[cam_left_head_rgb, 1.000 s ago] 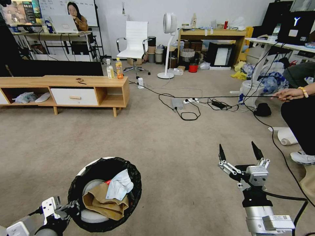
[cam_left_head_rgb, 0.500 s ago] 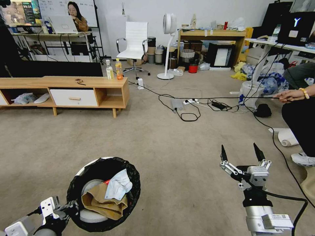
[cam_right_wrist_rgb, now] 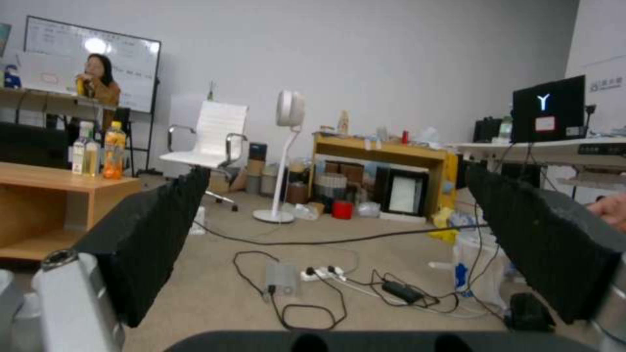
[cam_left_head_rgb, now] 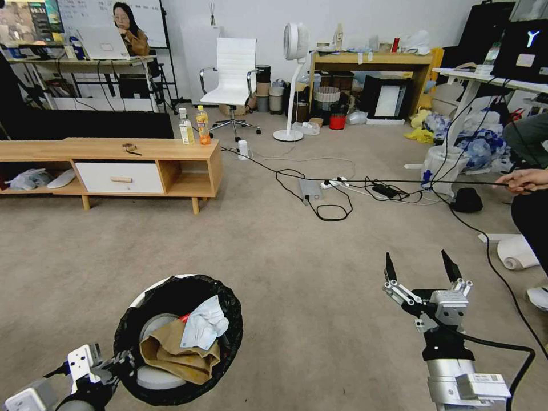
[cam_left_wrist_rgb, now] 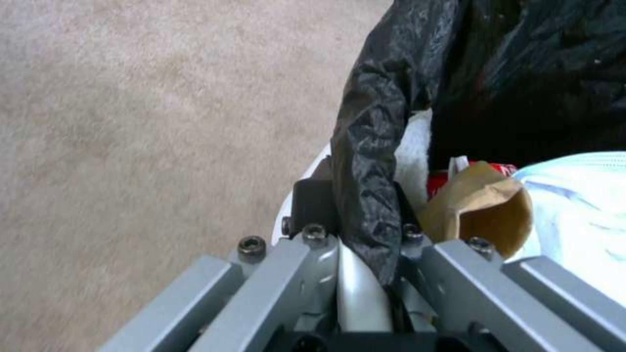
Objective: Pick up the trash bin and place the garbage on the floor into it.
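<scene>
The trash bin (cam_left_head_rgb: 149, 292), white with a black bag over its rim, hangs at the lower left above the floor (cam_left_head_rgb: 297, 274). My left gripper (cam_left_head_rgb: 121, 362) is shut on its near rim; the left wrist view shows the fingers (cam_left_wrist_rgb: 312, 203) clamped over the bag-covered rim (cam_left_wrist_rgb: 371, 146). Garbage lies inside the bin: a brown paper bag (cam_left_head_rgb: 180, 354), a light blue face mask and a bit of red can (cam_left_wrist_rgb: 435, 183). My right gripper (cam_left_head_rgb: 419, 264) is held open over bare carpet at the lower right, nothing between its fingers (cam_right_wrist_rgb: 156, 234).
A low wooden cabinet (cam_left_head_rgb: 114, 165) with two drink bottles (cam_left_head_rgb: 194, 125) stands at the left. Cables and a power strip (cam_left_head_rgb: 319, 188) cross the carpet ahead. A person's hand (cam_left_head_rgb: 522, 181) holds a cable at the right, above a paper roll (cam_left_head_rgb: 516, 254).
The whole picture has shifted, with the cabinet sliding left and down and the things at the right sliding right and down, so the camera has moved. Both grippers and the bin keep their places relative to me.
</scene>
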You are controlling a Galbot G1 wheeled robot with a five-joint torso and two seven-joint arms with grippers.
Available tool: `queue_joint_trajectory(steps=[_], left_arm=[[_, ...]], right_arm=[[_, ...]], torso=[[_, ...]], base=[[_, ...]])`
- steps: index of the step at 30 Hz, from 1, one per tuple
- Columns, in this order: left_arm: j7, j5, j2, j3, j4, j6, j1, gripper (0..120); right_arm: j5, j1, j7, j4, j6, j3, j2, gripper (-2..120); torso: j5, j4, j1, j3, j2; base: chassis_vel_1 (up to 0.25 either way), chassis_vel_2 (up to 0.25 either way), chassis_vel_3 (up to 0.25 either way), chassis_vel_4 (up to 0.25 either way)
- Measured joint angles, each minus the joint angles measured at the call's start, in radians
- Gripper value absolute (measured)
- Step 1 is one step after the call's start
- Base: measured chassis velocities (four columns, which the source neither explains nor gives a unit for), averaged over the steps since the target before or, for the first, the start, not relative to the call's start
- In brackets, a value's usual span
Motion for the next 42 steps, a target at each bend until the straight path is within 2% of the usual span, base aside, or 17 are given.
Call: queue_joint_trajectory(steps=[15, 42], left_arm=[[0.001, 0.001, -0.003, -0.001, 0.000, -0.001, 0.004, 3], [-0.002, -0.014, 0.001, -0.018, -0.006, -0.001, 0.000, 3]], right_arm=[[0.004, -0.001, 0.000, -0.009, 0.019, -0.004, -0.002, 100], [0.003, -0.008, -0.014, -0.011, 0.030, -0.006, -0.007, 100]], torso=[[0.0001, -0.0001, 0.000, 0.000, 0.000], [0.0000, 0.0000, 0.000, 0.000, 0.000]], base=[[-0.116, 0.119, 0.117, -0.115], [0.000, 0.000, 0.000, 0.000]])
